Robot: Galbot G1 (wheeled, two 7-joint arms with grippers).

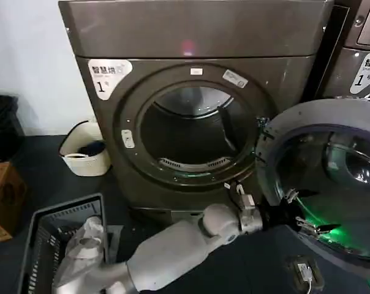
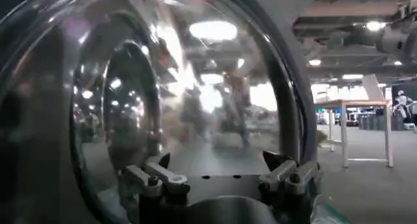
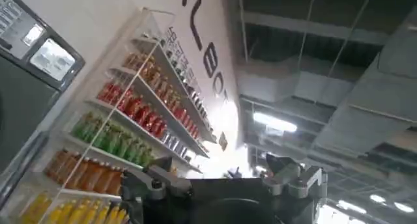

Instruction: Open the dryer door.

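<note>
- The dryer door (image 1: 332,177) is seen swung wide open, hanging from its hinge at the machine's edge, grey inner face and bulging glass turned toward the head camera.
- The left gripper (image 1: 298,219) is seen at the end of the grey arm stretched across the front of the dryer (image 1: 191,92), right against the lower part of the open door.
- In the left wrist view, its 2 fingers (image 2: 151,177) are seen spread apart with nothing between them; the door's tinted glass (image 2: 163,101) lies directly ahead of the fingertips, very close.
- The round drum mouth (image 1: 194,131) is left uncovered, behind and to the gripper's left.
- A white basket (image 1: 86,153) sits on the floor farther left of the gripper, beside the dryer, and a grey crate (image 1: 47,239) holding a pale bundle lies nearer the robot.
- The right gripper (image 3: 221,180) is seen pointed upward toward a ceiling and shelves of bottles (image 3: 124,134), its fingers apart and holding nothing.
</note>
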